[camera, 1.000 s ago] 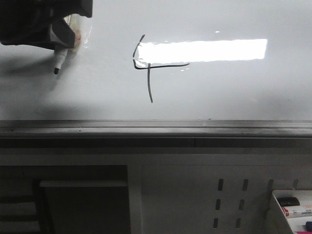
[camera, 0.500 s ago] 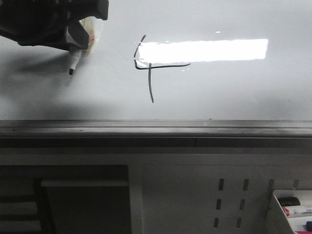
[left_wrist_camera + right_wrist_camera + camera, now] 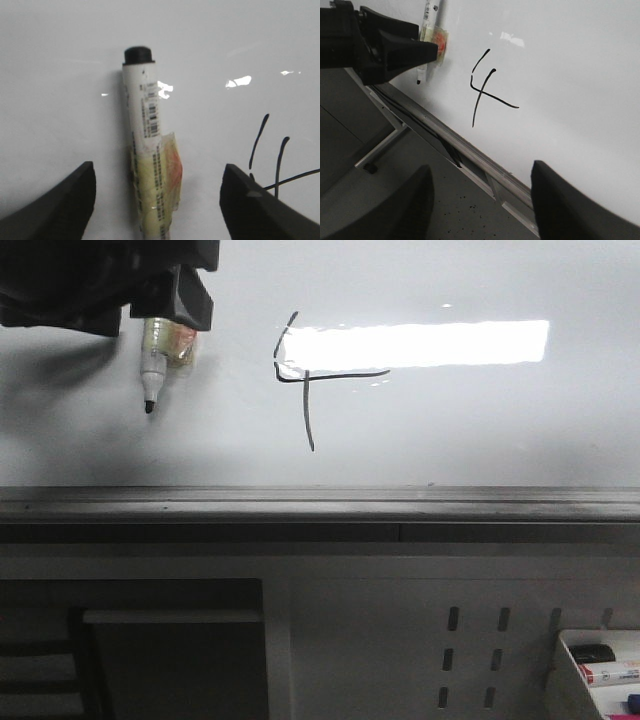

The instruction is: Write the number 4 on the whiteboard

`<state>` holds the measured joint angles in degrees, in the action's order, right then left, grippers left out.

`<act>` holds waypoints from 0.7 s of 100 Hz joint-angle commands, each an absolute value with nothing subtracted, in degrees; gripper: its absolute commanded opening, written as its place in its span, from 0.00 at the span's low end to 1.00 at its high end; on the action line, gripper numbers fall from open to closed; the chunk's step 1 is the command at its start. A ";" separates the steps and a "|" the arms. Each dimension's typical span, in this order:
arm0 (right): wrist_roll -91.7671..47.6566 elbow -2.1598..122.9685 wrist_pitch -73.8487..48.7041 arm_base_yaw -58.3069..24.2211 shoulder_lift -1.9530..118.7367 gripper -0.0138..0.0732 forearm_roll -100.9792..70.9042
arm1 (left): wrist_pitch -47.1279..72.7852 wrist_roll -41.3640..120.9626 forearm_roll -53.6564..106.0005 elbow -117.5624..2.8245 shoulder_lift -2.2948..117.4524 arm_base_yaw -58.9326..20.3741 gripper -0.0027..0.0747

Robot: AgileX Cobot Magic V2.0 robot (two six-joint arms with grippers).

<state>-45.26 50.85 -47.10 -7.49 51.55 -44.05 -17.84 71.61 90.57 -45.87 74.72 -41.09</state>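
Black hand-drawn number 4 (image 3: 297,375) mid-board on glossy white whiteboard (image 3: 480,430). Left gripper (image 3: 155,200) spread wide around taped white marker (image 3: 150,150); grasp indeterminate. Right gripper (image 3: 480,205) open, empty, seen only in right wrist view.

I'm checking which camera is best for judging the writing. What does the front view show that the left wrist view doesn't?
Only the front view shows the whole number 4, the whiteboard's grey edge rail, the light reflection and a tray of markers. Only the left wrist view shows the barcode print. Both show the left end effector's fingers, the taped marker pen and the board.
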 commanded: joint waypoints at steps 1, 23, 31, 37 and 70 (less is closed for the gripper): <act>-45.60 52.27 -45.35 -7.06 50.75 0.60 -45.51 | -18.08 73.99 89.06 -47.47 70.85 -40.77 0.67; -45.60 52.17 -43.54 -7.06 49.52 0.60 -45.65 | -18.08 81.69 89.06 -43.18 60.84 -40.77 0.67; -45.60 51.04 -40.80 -7.06 46.98 0.55 -46.13 | -18.08 83.75 89.06 -39.97 55.60 -40.77 0.67; -45.71 49.09 -37.37 -7.06 44.35 0.46 -46.60 | -17.94 84.15 89.06 -37.56 50.85 -40.77 0.66; -49.69 28.70 -19.64 -7.06 20.82 0.08 -49.10 | -11.23 84.83 86.78 -22.13 24.41 -40.77 0.01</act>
